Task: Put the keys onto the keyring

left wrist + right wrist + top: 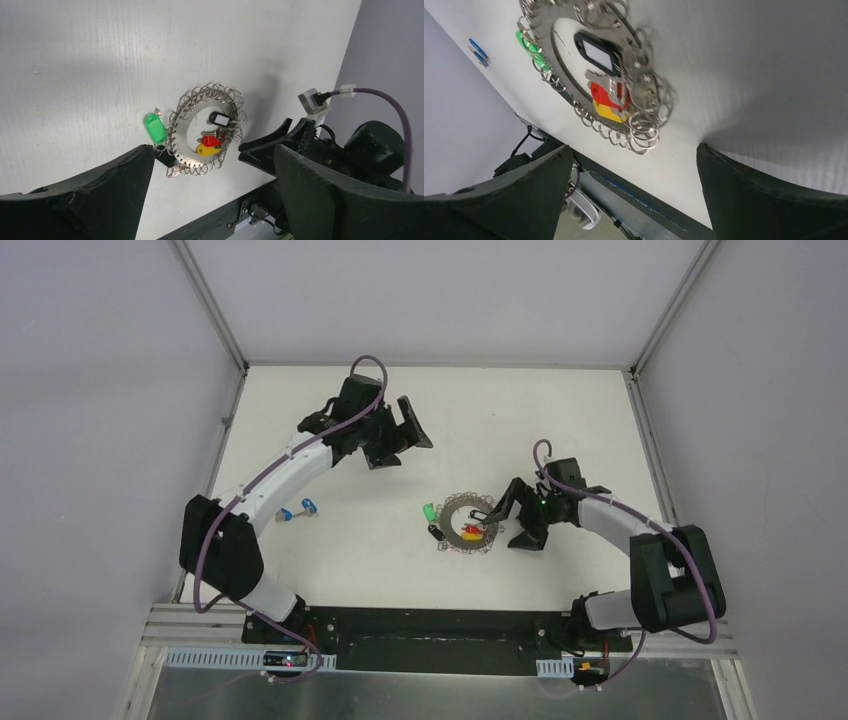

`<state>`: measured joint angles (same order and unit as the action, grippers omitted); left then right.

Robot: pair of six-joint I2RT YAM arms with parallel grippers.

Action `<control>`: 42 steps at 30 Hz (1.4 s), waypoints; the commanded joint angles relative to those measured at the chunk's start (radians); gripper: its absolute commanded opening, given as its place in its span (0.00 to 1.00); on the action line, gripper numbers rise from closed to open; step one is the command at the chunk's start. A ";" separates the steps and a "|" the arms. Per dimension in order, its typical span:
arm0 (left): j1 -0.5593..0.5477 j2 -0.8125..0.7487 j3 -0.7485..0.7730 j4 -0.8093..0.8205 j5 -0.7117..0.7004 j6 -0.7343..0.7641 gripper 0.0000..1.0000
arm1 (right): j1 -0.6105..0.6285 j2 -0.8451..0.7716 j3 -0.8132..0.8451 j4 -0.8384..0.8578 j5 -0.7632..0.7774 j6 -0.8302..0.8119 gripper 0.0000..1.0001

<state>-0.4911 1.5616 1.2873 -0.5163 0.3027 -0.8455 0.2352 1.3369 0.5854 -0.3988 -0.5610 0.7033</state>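
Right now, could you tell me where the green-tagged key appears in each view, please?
Top external: green-tagged key at centre, by the keyring, on its left edge.
Left wrist: green-tagged key left of centre, outside the keyring.
Right wrist: green-tagged key upper left, partly hidden by keyring loops.
Shared landmark: the keyring.

Top external: a fixed camera above and behind both arm bases looks steeply down on the whole tabletop from far off. Left wrist: at middle distance, between the fingers of the left tool, it faces obliquely down at the keyring and the right tool. Right wrist: much nearer, low over the same keyring, which all three views share.
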 commanded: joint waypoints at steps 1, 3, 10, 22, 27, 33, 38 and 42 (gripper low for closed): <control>-0.006 -0.150 0.004 0.049 -0.100 0.033 0.94 | 0.035 0.118 0.129 0.069 -0.018 -0.037 0.96; -0.006 -0.190 -0.020 0.079 -0.121 0.035 0.94 | 0.066 0.186 0.186 0.064 -0.017 -0.038 0.96; -0.005 -0.256 -0.049 0.131 -0.130 0.092 0.95 | 0.195 0.312 0.367 -0.004 0.067 -0.055 0.96; -0.002 -0.275 -0.089 0.147 -0.156 0.097 0.99 | 0.156 0.070 0.332 -0.210 0.432 -0.146 0.99; 0.014 -0.258 -0.098 0.147 -0.107 0.097 0.97 | 0.030 0.020 0.219 -0.141 0.281 -0.112 0.99; 0.055 -0.242 -0.145 0.151 -0.052 0.044 0.91 | -0.023 0.106 0.208 -0.154 0.124 -0.135 0.99; 0.078 -0.206 -0.178 0.172 -0.017 -0.003 0.89 | 0.000 0.090 0.168 -0.108 0.095 -0.129 0.99; 0.080 -0.169 -0.163 0.183 0.020 -0.003 0.88 | 0.088 0.104 0.200 -0.137 0.144 -0.136 0.89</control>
<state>-0.4149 1.3674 1.1145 -0.3943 0.2638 -0.8276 0.2447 1.4483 0.7521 -0.5434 -0.4206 0.5735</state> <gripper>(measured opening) 0.889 0.926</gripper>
